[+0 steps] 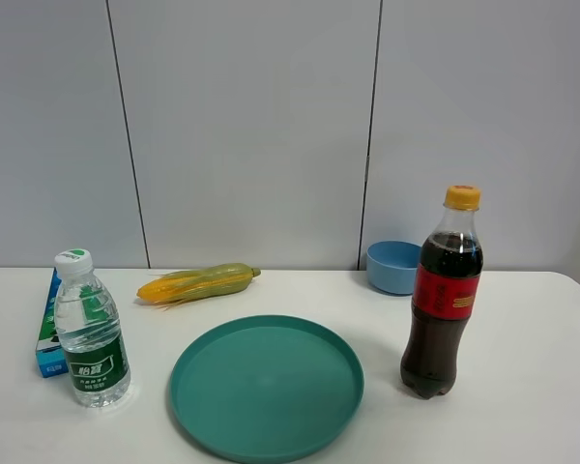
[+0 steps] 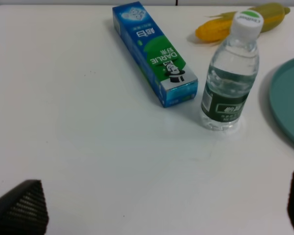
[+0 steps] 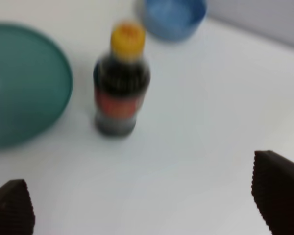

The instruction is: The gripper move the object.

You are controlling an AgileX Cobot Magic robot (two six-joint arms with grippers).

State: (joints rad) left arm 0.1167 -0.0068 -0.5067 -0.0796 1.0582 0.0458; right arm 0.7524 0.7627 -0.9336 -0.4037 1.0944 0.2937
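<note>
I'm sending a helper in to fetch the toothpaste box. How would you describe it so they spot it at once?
Start at the white table and go to its left end, where a clear water bottle stands. The toothpaste box lies flat just behind it. It is the only long, narrow carton, blue and green with white DARLIE lettering.

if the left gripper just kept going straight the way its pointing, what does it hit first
Probably bare table first: the left gripper has its fingertips wide apart over empty white surface. Farther along that line lie the toothpaste box and the water bottle, though depth is hard to judge.
</note>
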